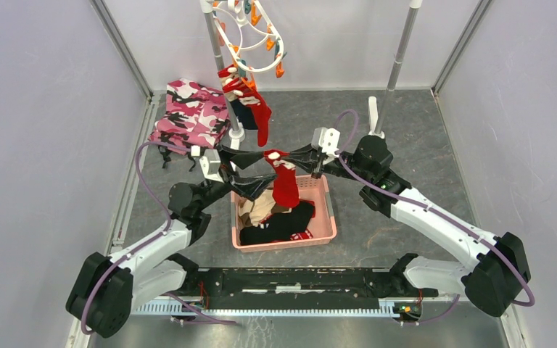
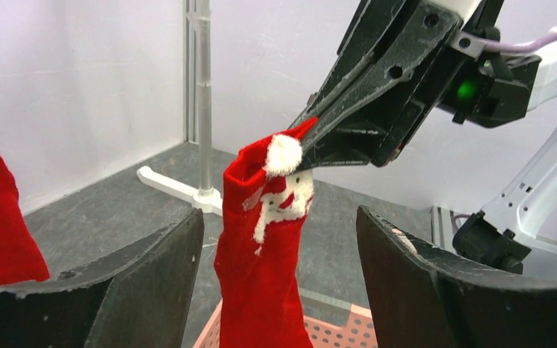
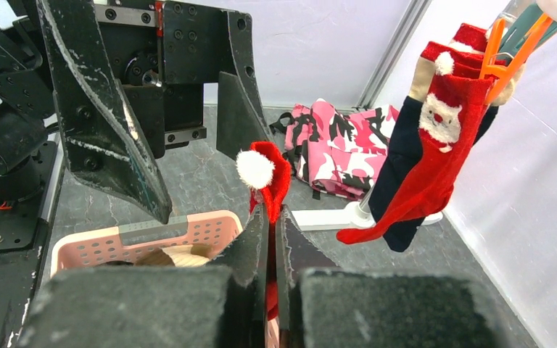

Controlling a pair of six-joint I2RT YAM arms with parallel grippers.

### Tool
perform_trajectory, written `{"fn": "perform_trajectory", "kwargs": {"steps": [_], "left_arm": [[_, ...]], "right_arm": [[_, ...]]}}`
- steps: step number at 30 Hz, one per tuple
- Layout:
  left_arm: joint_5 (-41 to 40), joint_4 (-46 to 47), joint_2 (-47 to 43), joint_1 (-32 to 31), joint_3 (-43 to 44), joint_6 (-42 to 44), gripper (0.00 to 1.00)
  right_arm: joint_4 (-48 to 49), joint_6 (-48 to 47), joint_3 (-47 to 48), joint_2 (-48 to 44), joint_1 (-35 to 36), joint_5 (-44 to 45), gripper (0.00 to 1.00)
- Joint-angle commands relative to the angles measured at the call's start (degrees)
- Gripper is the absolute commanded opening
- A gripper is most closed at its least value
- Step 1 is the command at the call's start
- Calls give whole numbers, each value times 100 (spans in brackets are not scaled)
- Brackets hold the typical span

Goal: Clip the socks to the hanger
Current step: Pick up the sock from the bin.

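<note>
My right gripper (image 3: pixel 272 217) pinches the red sock (image 2: pixel 257 275) tight. My left gripper (image 1: pixel 260 170) gapes wide around it, holding nothing. Both wrist views cut off its toe.

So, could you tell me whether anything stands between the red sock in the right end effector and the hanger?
Partly. The open left end effector flanks the red sock, and the clipped socks hang under the near side of the hanger. Otherwise the way up looks clear.
</note>
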Motion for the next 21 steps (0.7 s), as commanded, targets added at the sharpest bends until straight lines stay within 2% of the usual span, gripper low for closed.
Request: {"fn": "perform_trajectory", "kwargs": {"steps": [1,11,19,21], "left_arm": [[-272,939,127,-32,71,-364,80],[-213,1255,520,-34,298,-428,64],[46,1529,683,-44,484,-528,62],[144,1539,732,-45,537,-532,55]], "right_arm": [[380,134,-9,-71,-11,-116,0],[415,185,25,-14,-11,-218,0],[397,176,25,19,-11,-235,0],[398,176,34,28,-15,-233,0]]}}
